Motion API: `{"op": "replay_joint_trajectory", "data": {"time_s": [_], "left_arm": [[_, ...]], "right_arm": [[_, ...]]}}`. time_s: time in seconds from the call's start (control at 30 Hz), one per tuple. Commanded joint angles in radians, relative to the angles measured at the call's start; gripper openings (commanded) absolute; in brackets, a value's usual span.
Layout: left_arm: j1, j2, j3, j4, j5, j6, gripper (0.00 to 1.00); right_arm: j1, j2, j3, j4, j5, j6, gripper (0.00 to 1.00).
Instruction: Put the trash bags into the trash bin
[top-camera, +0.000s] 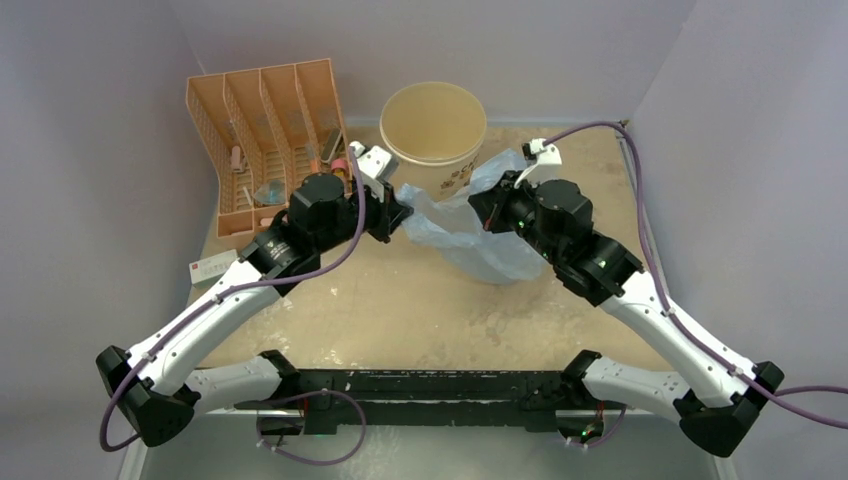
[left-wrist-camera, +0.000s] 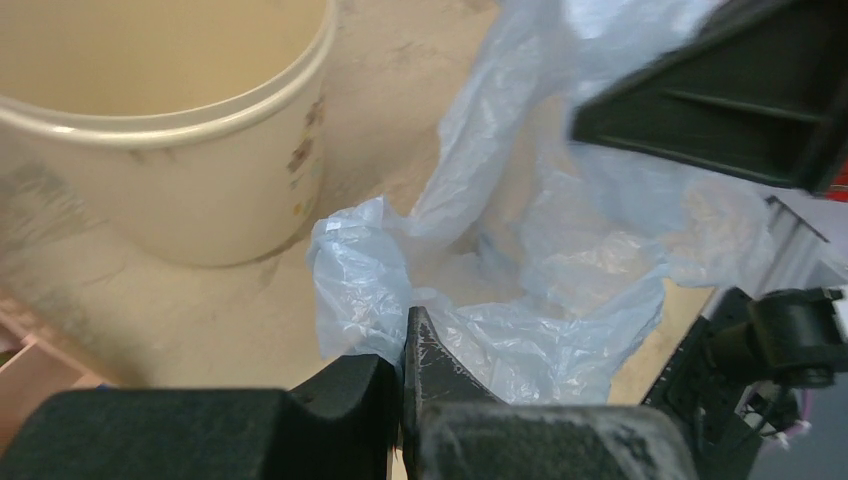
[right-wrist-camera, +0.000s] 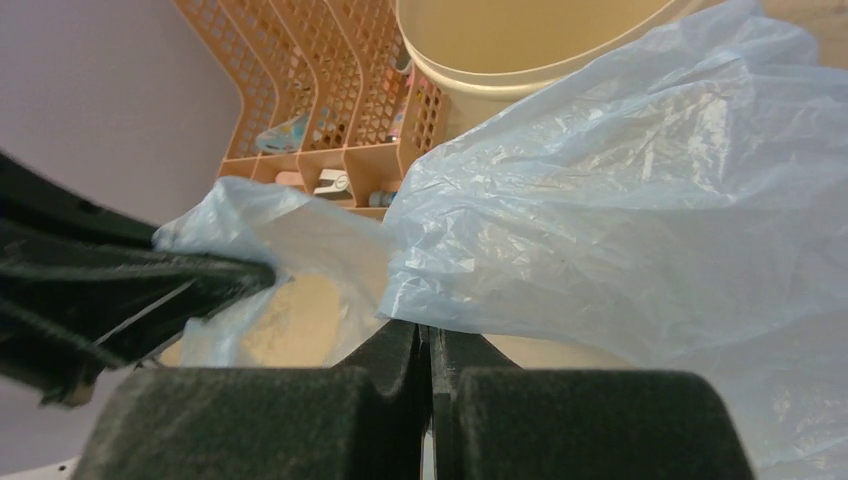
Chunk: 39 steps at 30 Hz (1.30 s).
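- Now, your light-blue trash bag (top-camera: 470, 235) hangs stretched between both claws, crinkled and loose, just in front of the trash bin (top-camera: 433, 125) and outside it.
- Your left claw (left-wrist-camera: 408, 345) is pinched tight on the bag's left edge, with plastic bunching up above the tips.
- Your right claw (right-wrist-camera: 428, 340) is clamped on the opposite edge, and the film billows up over it.
- The bin stands upright at the back of the desk (top-camera: 420, 300), mouth facing up.
- An orange slotted rack (top-camera: 265, 130) sits just left of the bin, with small items in its compartments.
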Motion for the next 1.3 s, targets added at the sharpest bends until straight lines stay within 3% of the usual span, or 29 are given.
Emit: {"op": "replay_joint_trajectory", "data": {"time_s": [0.0,0.17,0.47,0.6,0.77,0.9,1.13,1.27], "left_arm": [[0.084,-0.035,-0.005,0.001,0.003,-0.013,0.00],[0.100,-0.004,0.047,0.066,0.124,0.003,0.00],[0.101,0.251,0.383,0.120,0.416,0.041,0.00],[0.101,0.363,0.544,0.050,0.569,0.069,0.00],[0.101,0.262,0.304,0.120,0.536,0.019,0.00],[0.102,0.130,0.076,0.144,0.517,-0.034,0.00],[0.101,-0.031,-0.126,0.188,0.479,-0.120,0.00],[0.101,-0.095,-0.181,0.214,0.476,-0.139,0.00]], "right_arm": [[-0.001,-0.062,0.025,0.124,-0.045,0.009,0.00],[0.000,-0.062,0.038,0.131,-0.077,0.011,0.00],[0.000,-0.065,0.047,0.065,0.086,0.055,0.00],[-0.001,-0.118,0.021,0.055,0.177,0.102,0.00],[0.000,-0.202,-0.029,0.119,0.156,0.073,0.00],[-0.001,-0.214,-0.065,0.179,0.044,-0.004,0.00],[-0.001,-0.035,-0.026,0.214,-0.370,-0.098,0.00],[0.000,0.030,-0.042,0.308,-0.564,-0.070,0.01]]}}
